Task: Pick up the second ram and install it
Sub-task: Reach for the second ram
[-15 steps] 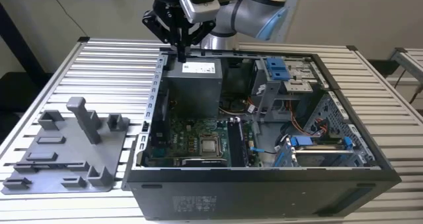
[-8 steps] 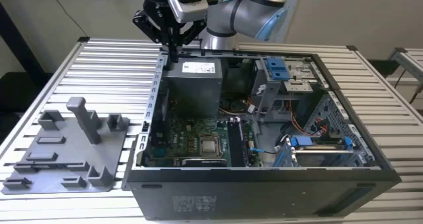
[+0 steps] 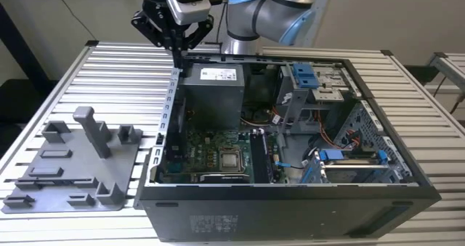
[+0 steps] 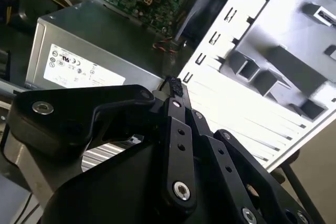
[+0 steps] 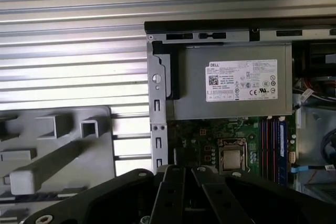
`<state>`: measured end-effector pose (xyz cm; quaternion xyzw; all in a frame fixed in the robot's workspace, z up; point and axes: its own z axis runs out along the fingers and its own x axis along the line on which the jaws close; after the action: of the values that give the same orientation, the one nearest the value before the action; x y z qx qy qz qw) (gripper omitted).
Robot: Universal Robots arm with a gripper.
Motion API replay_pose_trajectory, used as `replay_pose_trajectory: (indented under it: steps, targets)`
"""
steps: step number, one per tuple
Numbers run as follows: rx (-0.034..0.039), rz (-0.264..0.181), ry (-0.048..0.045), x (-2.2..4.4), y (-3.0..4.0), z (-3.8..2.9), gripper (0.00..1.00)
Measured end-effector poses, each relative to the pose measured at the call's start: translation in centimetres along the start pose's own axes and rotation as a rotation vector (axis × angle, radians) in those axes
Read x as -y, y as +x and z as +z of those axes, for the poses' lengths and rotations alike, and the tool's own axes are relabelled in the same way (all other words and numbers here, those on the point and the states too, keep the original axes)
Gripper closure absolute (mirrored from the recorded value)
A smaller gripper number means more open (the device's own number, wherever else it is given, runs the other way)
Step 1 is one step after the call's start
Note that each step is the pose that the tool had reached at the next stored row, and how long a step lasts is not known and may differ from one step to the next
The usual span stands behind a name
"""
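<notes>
My gripper (image 3: 178, 49) hangs above the back corner of the open computer case (image 3: 169, 121), on the exterior view's left, just over the silver power supply (image 3: 212, 91). Its black fingers (image 4: 178, 129) meet at the tips, and I see nothing between them in both wrist views. The gripper (image 5: 184, 169) looks down on the motherboard (image 5: 210, 135), the square silver processor (image 5: 232, 159) and the long memory slots (image 5: 273, 148). Dark strips stand in those slots. I cannot tell the second ram from the slots themselves.
A grey parts fixture (image 3: 69, 167) with upright posts lies on the slatted table (image 3: 109, 77), on the exterior view's left of the case. Blue drive clips (image 3: 305, 74) and cables fill the case's other side. The arm's body (image 3: 280, 9) rises behind the case.
</notes>
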<state>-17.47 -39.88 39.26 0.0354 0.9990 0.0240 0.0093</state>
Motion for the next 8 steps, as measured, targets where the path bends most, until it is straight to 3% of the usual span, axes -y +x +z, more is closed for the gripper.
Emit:
replay_pose_trajectory:
  steps: [8]
  targets:
    - [-0.0038, 0.000, 0.0003, 0.10, 1.43, -0.03, 0.89]
